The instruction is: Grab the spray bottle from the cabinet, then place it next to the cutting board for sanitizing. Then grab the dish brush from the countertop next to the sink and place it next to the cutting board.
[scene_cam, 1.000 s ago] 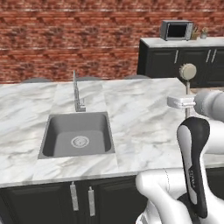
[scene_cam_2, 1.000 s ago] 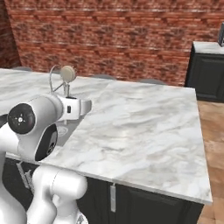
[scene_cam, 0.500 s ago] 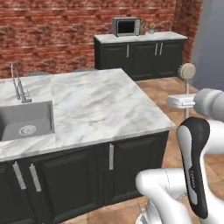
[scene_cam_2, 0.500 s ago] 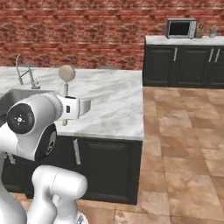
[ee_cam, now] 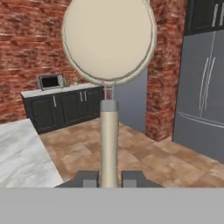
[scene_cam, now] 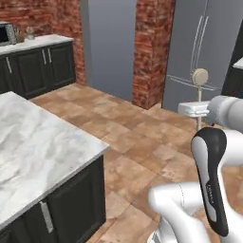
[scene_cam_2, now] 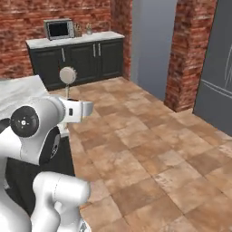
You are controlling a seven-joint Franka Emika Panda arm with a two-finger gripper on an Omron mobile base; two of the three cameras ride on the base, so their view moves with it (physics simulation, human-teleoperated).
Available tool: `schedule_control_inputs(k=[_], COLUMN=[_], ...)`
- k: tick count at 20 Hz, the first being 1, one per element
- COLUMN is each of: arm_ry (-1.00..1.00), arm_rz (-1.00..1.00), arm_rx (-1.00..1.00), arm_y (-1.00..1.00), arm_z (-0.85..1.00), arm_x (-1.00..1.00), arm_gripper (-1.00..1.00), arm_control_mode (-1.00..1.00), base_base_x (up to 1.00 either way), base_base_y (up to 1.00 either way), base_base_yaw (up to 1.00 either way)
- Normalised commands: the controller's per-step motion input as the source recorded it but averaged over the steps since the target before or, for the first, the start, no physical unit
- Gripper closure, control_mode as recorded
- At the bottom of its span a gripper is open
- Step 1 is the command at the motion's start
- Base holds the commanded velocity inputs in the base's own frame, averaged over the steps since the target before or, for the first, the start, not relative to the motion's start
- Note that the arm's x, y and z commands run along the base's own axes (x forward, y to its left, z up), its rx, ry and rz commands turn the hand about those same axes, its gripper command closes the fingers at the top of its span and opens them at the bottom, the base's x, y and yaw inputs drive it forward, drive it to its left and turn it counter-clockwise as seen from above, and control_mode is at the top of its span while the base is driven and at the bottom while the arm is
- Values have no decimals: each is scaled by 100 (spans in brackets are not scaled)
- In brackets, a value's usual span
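Observation:
My gripper [ee_cam: 109, 177] is shut on the dish brush [ee_cam: 108, 41], pinching the pale stick handle low down between its fingers [ee_cam: 86, 178]. The brush stands upright, its round cream head on top. From the base cameras the dish brush [scene_cam: 200, 76] rises out of my gripper [scene_cam: 198, 106] over the tiled floor, and the dish brush [scene_cam_2: 68, 75] and gripper [scene_cam_2: 68, 101] are just beyond the island's corner. The white marble countertop [scene_cam: 38, 156] lies to the left. The spray bottle, cutting board and sink are out of view.
A tall grey steel fridge [scene_cam: 204, 47] stands ahead on the right beside a brick column [scene_cam: 152, 47]. Black lower cupboards with a microwave [scene_cam_2: 59, 29] line the far brick wall. Brown tiled floor [scene_cam_2: 149, 149] spreads open between island and fridge.
The whole picture has swept sideways as the base moves: the sink and most of the island have left the views, and the floor and fridge have come in. The brush stays held upright.

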Motion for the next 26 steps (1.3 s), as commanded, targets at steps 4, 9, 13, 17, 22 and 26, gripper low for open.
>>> schedule_control_inputs(k=[4, 9, 13, 17, 22, 26], arm_ry=[0, 0, 0, 0, 0, 0], arm_rz=[0, 0, 0, 0, 0, 0], arm_rx=[0, 0, 0, 0, 0, 0], arm_y=[0, 0, 0, 0, 0, 0], arm_z=[0, 0, 0, 0, 0, 0], arm_x=[0, 0, 0, 0, 0, 0], arm_gripper=[100, 100, 100, 100, 100, 100], arm_control_mode=[100, 100, 100, 100, 100, 100], base_base_x=[0, 0, 0, 35, 99, 100], base_base_y=[0, 0, 0, 38, 39, 6], base_base_yaw=[-100, -100, -100, -89, -54, -38])
